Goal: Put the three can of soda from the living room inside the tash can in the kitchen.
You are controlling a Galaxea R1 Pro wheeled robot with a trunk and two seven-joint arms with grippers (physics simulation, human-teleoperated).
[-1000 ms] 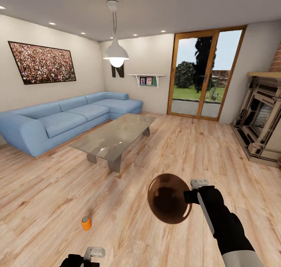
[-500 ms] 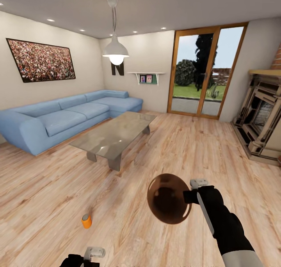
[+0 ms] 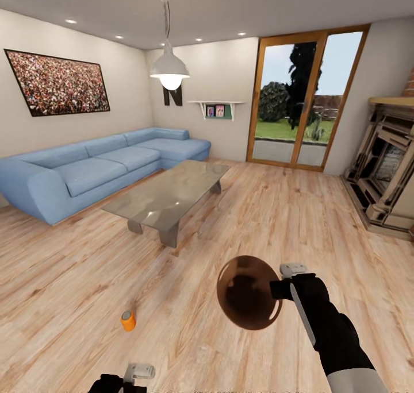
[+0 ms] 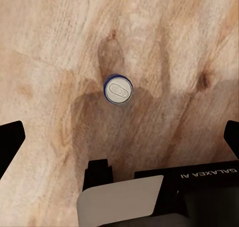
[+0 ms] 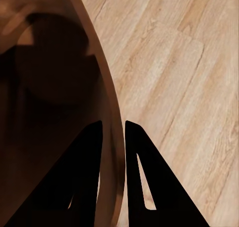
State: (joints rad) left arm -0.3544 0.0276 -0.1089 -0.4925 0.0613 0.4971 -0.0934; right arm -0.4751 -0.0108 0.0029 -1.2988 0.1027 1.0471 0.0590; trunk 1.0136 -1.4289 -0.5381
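The right gripper [image 3: 280, 290] pinches the round copper-brown bin's [image 3: 248, 292] rim. One small orange soda can [image 3: 127, 320] stands on the wood floor short of the glass coffee table [image 3: 167, 196], ahead of the left gripper [image 4: 119, 152], whose fingers are spread wide

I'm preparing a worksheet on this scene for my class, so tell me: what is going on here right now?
A two-armed robot stands in a living room with a blue corner sofa and a glass coffee table. Its right gripper pinches the rim of a brown trash can, one finger inside and one outside, holding it above the wood floor. One orange soda can stands upright on the floor ahead of the left gripper, whose fingers are spread wide above a blue can, not touching it.
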